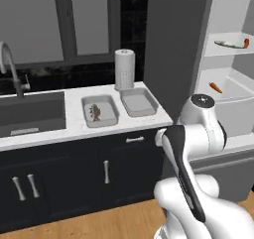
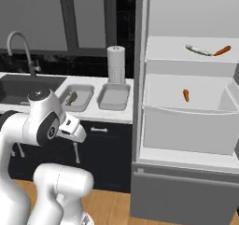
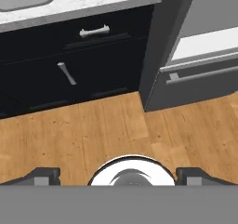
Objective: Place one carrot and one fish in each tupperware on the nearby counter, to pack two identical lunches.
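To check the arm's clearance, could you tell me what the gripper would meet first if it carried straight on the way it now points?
Probably the wooden floor before the dark cabinets. The open gripper points down at bare boards, with nothing visible in between, though depth is hard to judge.

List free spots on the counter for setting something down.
Bare white marble-look counter runs along the front edge, before the two shallow grey tupperware: the left holds a fish, the right is empty. Crowded at the back: white paper towel roll stands close behind the right one. Dark sink basin borders the left.
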